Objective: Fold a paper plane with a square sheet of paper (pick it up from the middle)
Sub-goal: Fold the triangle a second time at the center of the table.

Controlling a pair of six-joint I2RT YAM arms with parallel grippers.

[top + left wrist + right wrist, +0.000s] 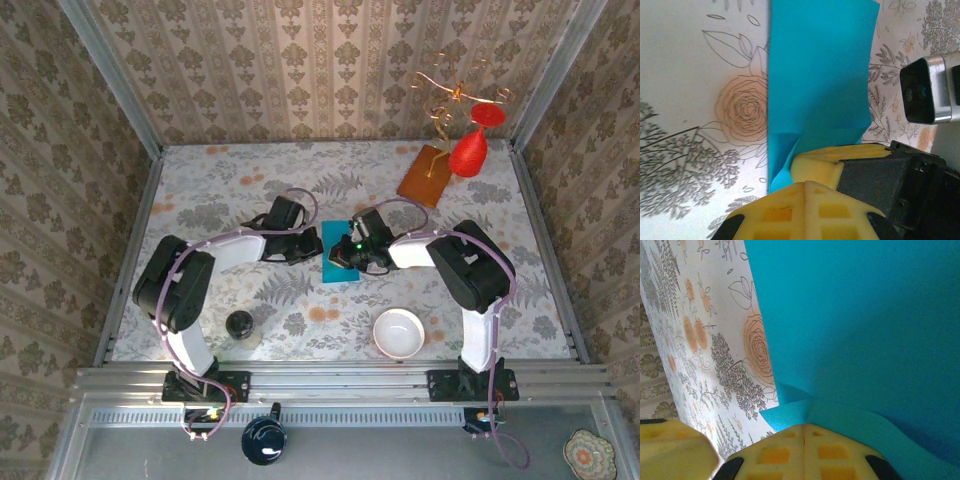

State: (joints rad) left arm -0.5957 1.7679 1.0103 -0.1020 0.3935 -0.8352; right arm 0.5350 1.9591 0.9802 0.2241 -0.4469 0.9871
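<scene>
Paper in a thin teal-blue square sheet (331, 270) is lying on the floral worktop (200, 200) beyond the white round bowl (398, 333), to its left. The right pincer (804, 428) is pinching the sheet's raised edge there; the left pincer (805, 184) is sitting shut, tips near that edge.

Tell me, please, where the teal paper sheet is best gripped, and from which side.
Probably from above, near the middle. The square sheet of paper lies flat on the table, so a side approach finds no edge to close on; pinching up a small ridge should work, as at the shut right gripper.
</scene>
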